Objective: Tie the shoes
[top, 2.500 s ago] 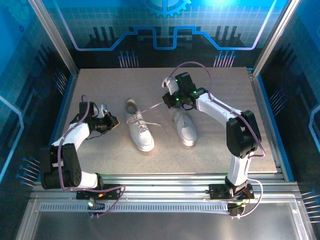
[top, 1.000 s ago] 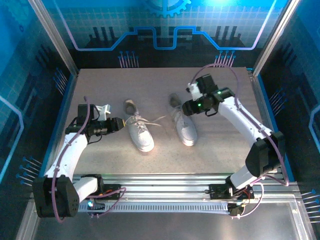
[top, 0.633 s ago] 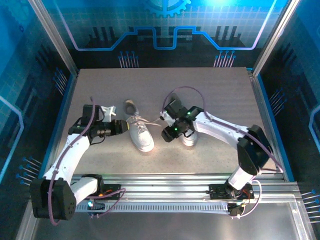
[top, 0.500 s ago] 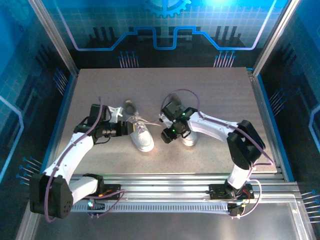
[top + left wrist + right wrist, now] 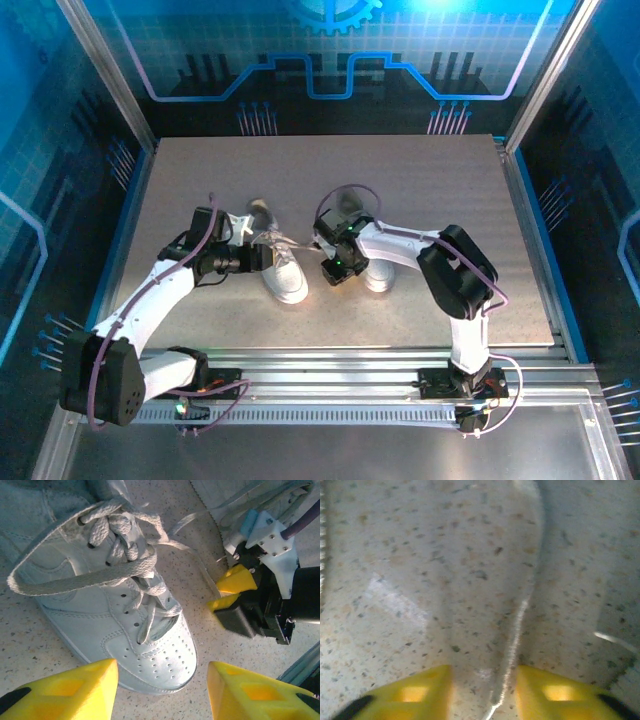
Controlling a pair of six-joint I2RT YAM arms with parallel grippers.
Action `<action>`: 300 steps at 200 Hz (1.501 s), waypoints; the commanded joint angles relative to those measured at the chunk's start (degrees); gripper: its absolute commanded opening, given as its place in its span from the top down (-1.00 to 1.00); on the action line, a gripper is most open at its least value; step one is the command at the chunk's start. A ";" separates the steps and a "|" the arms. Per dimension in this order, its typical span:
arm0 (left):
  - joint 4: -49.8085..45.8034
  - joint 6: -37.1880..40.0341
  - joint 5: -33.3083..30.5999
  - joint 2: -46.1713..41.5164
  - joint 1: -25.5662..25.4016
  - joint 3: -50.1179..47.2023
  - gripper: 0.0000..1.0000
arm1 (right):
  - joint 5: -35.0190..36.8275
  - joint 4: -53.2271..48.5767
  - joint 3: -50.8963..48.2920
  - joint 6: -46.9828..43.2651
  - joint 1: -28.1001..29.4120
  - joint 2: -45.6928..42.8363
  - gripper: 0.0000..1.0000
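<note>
Two white shoes lie side by side mid-table. My left gripper (image 5: pixel 264 258) hangs open just above the left shoe (image 5: pixel 285 280), its yellow fingers (image 5: pixel 65 690) either side of the toe (image 5: pixel 160 655). That shoe's laces (image 5: pixel 125 555) are loose, with one big loop across the tongue. One lace (image 5: pixel 303 246) trails right toward my right gripper (image 5: pixel 334 270), which is low on the table between the shoes. Its jaws stand narrowly apart with a thin lace (image 5: pixel 514 645) lying between them. The right arm covers part of the right shoe (image 5: pixel 378 276).
The speckled table (image 5: pixel 320 165) has free room at the back and along both sides. A metal rail (image 5: pixel 330 358) runs along the near edge. Blue enclosure walls with metal posts (image 5: pixel 105 70) stand on three sides.
My right gripper swung from the back right down to the table between the shoes and its jaws opened around a lace. My left gripper slid right, up to the left shoe.
</note>
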 commanded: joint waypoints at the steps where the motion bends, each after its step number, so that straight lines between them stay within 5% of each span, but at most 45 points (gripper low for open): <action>1: -2.10 1.97 -1.95 -1.48 -0.42 2.74 -0.04 | -3.03 0.38 -0.42 -0.68 -0.33 0.62 0.74; 14: -3.07 3.07 -3.20 -2.58 -0.33 3.37 -0.04 | -3.74 0.75 -1.46 -1.52 -0.29 -1.88 1.00; 60: -2.64 6.79 -11.72 -11.07 1.15 3.76 -0.27 | -2.09 -5.47 2.18 -6.64 3.07 -15.38 1.00; 97: -1.73 -7.52 -10.41 -14.45 8.17 3.36 -0.21 | -2.56 -7.48 8.89 -10.76 7.87 -21.79 1.00; 141: -0.12 -22.37 3.11 -9.45 15.56 -0.76 -0.21 | -8.59 -4.96 13.85 -14.97 16.04 -23.26 1.00; 181: 6.72 -29.08 7.74 -7.09 15.42 -7.40 -0.15 | -12.43 -1.56 14.60 -18.83 22.58 -23.26 1.00; 240: 17.78 -32.25 8.47 -0.56 13.92 -11.98 0.06 | -12.09 -0.31 10.70 -18.96 22.65 -21.62 1.00; 300: 21.85 -30.12 5.64 8.51 6.97 -12.02 0.03 | -13.12 0.57 10.33 -17.95 22.63 -21.33 1.00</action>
